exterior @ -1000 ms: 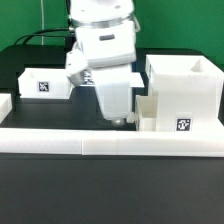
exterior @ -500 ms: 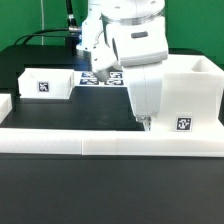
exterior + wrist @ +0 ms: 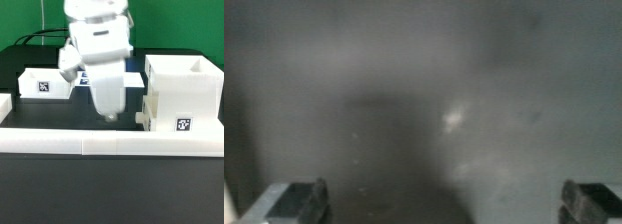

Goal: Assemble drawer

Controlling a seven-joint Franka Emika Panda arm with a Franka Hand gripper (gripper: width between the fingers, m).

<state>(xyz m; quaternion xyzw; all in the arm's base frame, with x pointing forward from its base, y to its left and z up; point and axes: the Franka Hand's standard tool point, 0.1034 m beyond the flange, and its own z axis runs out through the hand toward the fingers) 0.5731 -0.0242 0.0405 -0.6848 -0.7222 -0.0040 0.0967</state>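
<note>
The tall white box housing [image 3: 184, 84] stands at the exterior view's right, with a tag low on its front. A small white tray [image 3: 147, 111] sits against the housing's left side, partly in it. A second tray [image 3: 43, 83] with a tag lies at the far left. My gripper [image 3: 108, 115] points down between the two trays, just left of the small tray and above the black table. The wrist view is blurred. In it my gripper [image 3: 445, 205] has its fingers [image 3: 295, 201] wide apart with nothing between them.
The long low white border bar [image 3: 110, 141] runs across the front of the table. A short white piece [image 3: 4, 104] sits at the far left edge. The arm hides the area behind it.
The arm swung toward the exterior view's right over the housing, then back to the left. The gripper now hangs left of the small tray.
</note>
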